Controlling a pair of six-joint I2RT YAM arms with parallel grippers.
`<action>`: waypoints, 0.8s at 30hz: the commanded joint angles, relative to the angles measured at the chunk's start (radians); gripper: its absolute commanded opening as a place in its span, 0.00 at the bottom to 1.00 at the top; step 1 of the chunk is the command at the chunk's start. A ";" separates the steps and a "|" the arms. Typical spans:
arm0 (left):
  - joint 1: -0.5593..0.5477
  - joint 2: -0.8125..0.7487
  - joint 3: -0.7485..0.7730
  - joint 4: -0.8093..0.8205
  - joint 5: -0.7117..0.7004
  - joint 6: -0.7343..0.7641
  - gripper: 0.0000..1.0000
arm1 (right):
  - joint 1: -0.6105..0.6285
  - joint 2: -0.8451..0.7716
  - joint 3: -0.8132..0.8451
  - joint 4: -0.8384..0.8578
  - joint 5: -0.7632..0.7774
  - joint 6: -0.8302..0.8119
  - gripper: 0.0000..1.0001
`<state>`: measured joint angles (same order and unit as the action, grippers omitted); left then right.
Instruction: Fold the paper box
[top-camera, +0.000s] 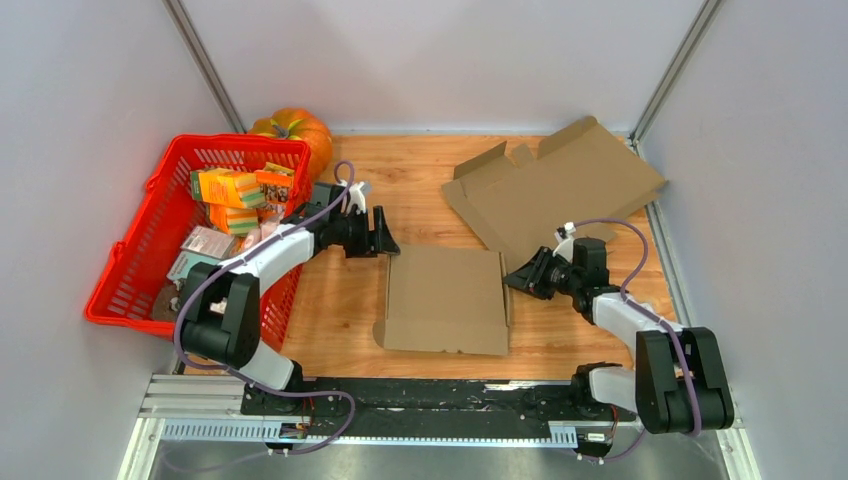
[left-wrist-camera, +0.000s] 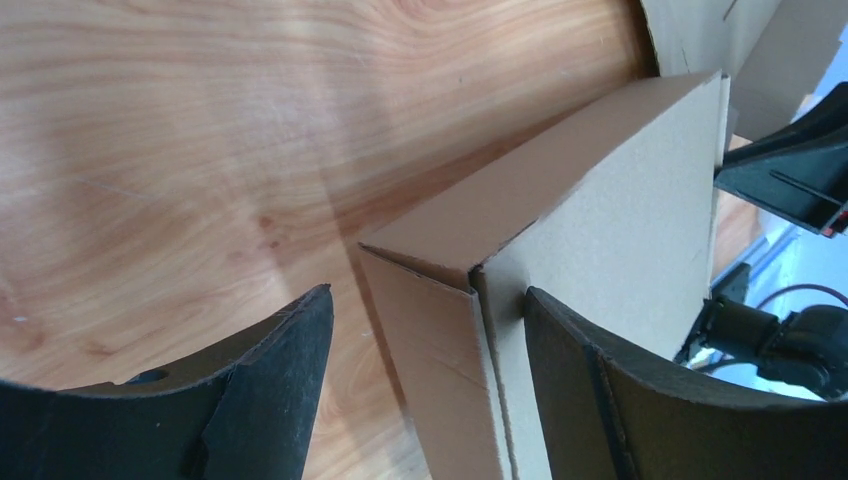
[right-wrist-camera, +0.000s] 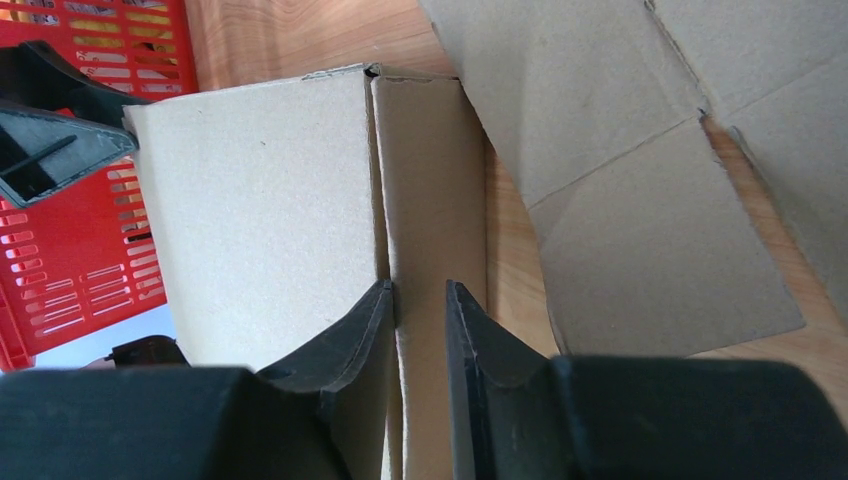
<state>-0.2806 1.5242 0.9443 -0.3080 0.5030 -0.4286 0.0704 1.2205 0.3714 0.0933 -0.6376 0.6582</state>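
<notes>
Watching the top view, I've got the paper box (top-camera: 445, 300) lying flat in the middle of the table (top-camera: 430, 165), between the two arms, with its broad face up. The spare flat cardboard sheet (top-camera: 560, 185) lies just beyond its far right corner.

The right gripper (top-camera: 518, 278) has its fingers drawn close on the box's right wall. In the right wrist view there's cardboard in the narrow gap, so I read that as a pinch. The left gripper (top-camera: 385, 240) stands wide apart, straddling the far left corner and holding nothing.

To do this step well, I'd keep the right pinch square to the wall so the crease stays straight. Then I'd bring the left fingers in on both sides of that corner seam, not across it. A skewed squeeze would likely buckle the panel.

The box looks nearly square. If anything, its longer side runs left to right across the table, with its edges close to parallel with the table's near edge. A small tab sticks out at the near left corner.
</notes>
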 joint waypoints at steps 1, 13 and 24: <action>0.003 -0.047 -0.083 0.110 0.094 -0.062 0.78 | -0.011 0.039 -0.011 -0.052 0.038 -0.035 0.27; -0.020 -0.187 -0.269 0.236 0.161 -0.229 0.78 | -0.014 0.071 -0.014 -0.023 0.027 -0.034 0.25; -0.060 -0.266 -0.349 0.236 0.074 -0.286 0.79 | -0.012 0.082 -0.011 -0.046 0.042 -0.034 0.24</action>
<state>-0.3271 1.3369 0.6052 -0.0879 0.6083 -0.6884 0.0620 1.2652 0.3740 0.1398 -0.6888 0.6590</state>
